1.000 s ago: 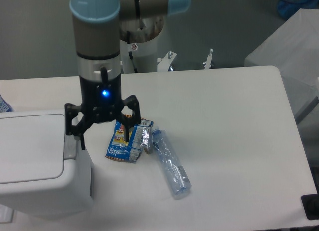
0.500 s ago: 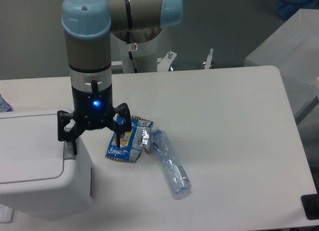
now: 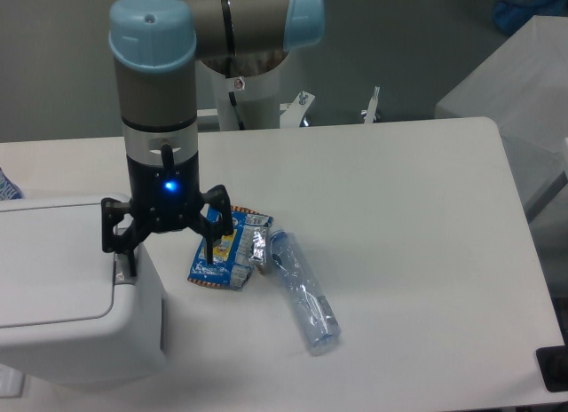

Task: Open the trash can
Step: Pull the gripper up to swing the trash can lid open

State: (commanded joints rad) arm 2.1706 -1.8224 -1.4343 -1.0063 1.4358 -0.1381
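1. The trash can (image 3: 62, 297) sits at the left edge of the worktop (image 3: 399, 217), partly cut off by the frame. Its flat lid is down, so the opening is not yet done.
2. The gripper (image 3: 169, 252) hangs at a tilt from the arm, fingers spread wide and holding nothing. One fingertip (image 3: 130, 263) is over the can's right-hand edge, where the grey push tab (image 3: 124, 268) shows as a narrow strip; the other finger hangs past the can's side, in front of the snack packet.
3. That placement reads as deliberate: with one finger lined up over the tab, a downward press would likely release the lid, and open fingers keep the second one clear of the can.
4. Whether the fingertip touches the tab or hovers just above it cannot be told from this angle.
5. Just beside the can lie a blue snack packet (image 3: 216, 259), a crumpled foil wrapper (image 3: 258, 243) and a clear plastic bottle (image 3: 304, 292) on its side, all touching or nearly so, probably waiting to go in.
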